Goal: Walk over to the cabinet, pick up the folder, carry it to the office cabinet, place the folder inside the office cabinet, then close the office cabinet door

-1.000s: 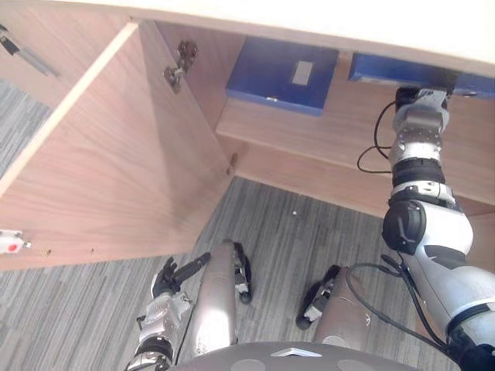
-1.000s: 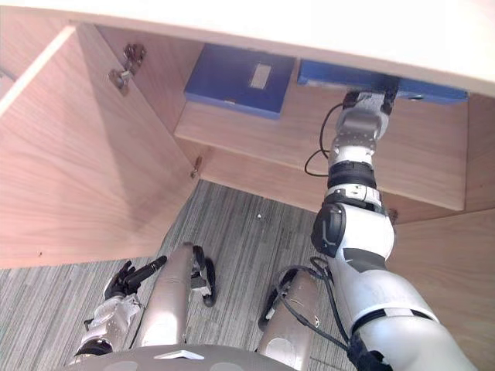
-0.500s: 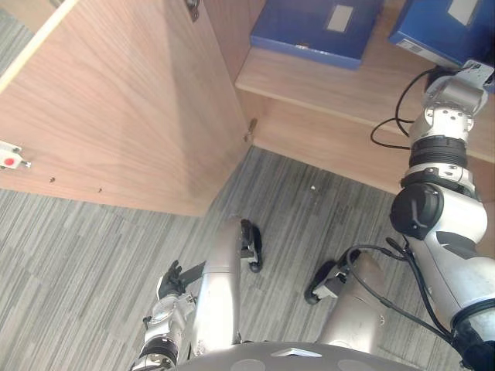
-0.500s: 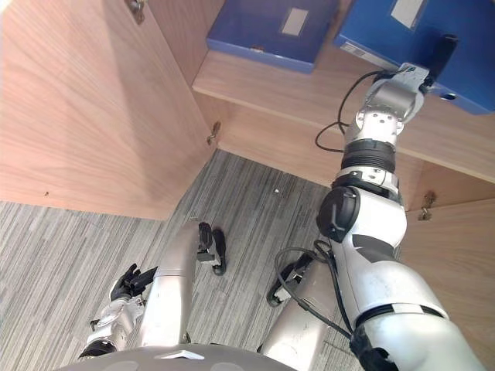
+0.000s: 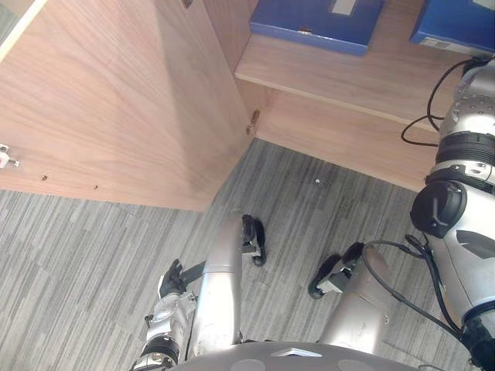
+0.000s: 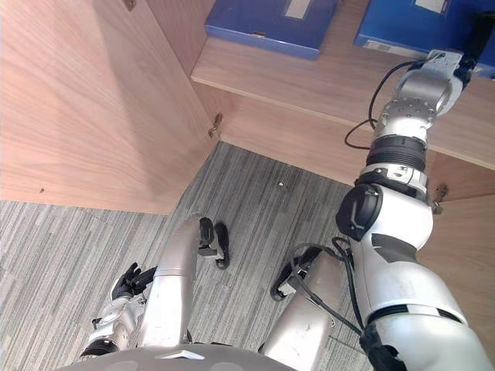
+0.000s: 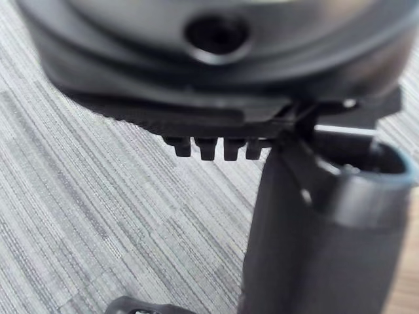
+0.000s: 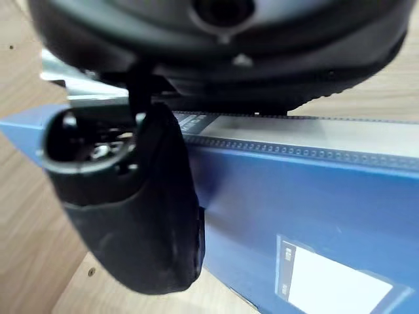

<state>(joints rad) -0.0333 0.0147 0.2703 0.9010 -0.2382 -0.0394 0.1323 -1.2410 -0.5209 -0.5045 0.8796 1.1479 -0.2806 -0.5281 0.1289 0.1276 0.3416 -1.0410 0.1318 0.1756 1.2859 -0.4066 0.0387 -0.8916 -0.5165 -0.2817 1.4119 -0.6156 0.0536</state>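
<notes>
A blue folder (image 6: 418, 22) with a white label lies at the right end of the wooden shelf (image 6: 325, 85) inside the open cabinet. My right hand (image 6: 462, 56) reaches up to its near edge. In the right wrist view the thumb (image 8: 134, 203) lies on the folder's blue top face (image 8: 308, 203), and the folder's grey-striped edge runs under the palm; the fingers are hidden beneath. My left hand (image 5: 173, 278) hangs low beside my body over the carpet, fingers (image 7: 211, 147) relaxed and holding nothing.
A second blue folder (image 5: 317, 18) lies flat further left on the same shelf. The cabinet's wooden door (image 5: 116, 100) stands swung open on the left. Grey striped carpet (image 5: 77, 263) covers the floor below.
The camera has tipped downward since the first frames. My right hand with the folder has moved right and deeper onto the shelf, and the folder lies flatter. The left hand has barely moved.
</notes>
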